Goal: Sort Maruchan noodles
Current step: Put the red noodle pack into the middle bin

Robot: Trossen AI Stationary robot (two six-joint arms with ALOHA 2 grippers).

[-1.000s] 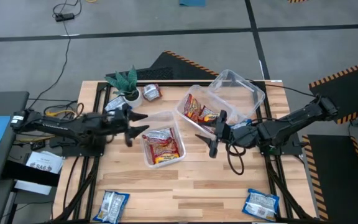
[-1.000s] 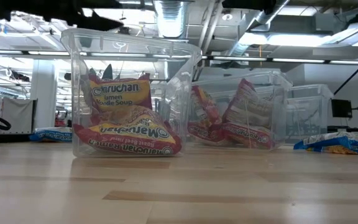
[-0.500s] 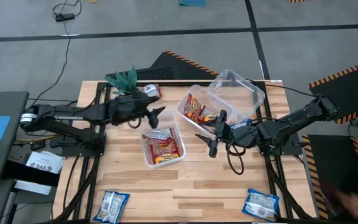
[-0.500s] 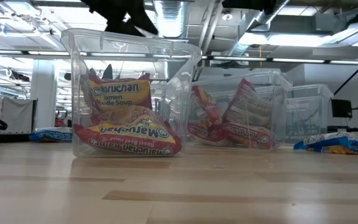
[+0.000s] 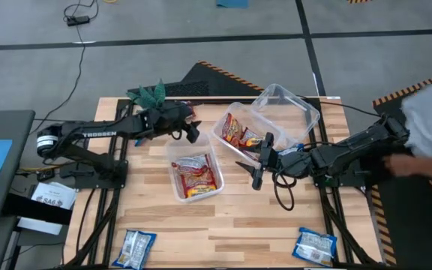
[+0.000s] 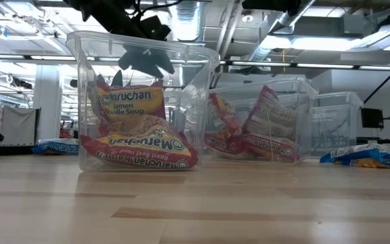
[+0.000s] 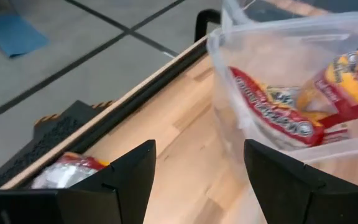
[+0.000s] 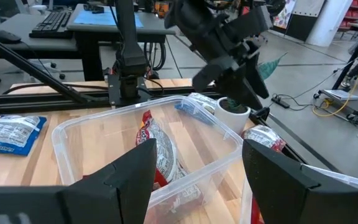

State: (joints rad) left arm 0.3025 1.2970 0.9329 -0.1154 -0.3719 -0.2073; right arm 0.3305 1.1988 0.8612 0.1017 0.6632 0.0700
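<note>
Red-and-silver Maruchan packet (image 5: 183, 111) lay at upper left of the desk (image 5: 231, 225), beside the potted plant (image 5: 153, 97). Left gripper (image 5: 189, 129) had swung over from the tub (image 5: 195, 174) to hover by it, fingers spread, empty. Right gripper (image 5: 255, 166) unchanged, spread. Likely next pick.

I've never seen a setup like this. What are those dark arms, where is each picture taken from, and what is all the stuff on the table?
Two robot arms work at a wooden table, sorting noodle packets into clear tubs. One picture looks straight down, one looks level across the tabletop, and two come from cameras on the wrists. The left pincer is open and empty, near a red-and-silver packet beside a potted plant. The right pincer waits open between two tubs. The nearer tub holds red-yellow packets. Two blue-and-white packets lie loose at the front edge.
</note>
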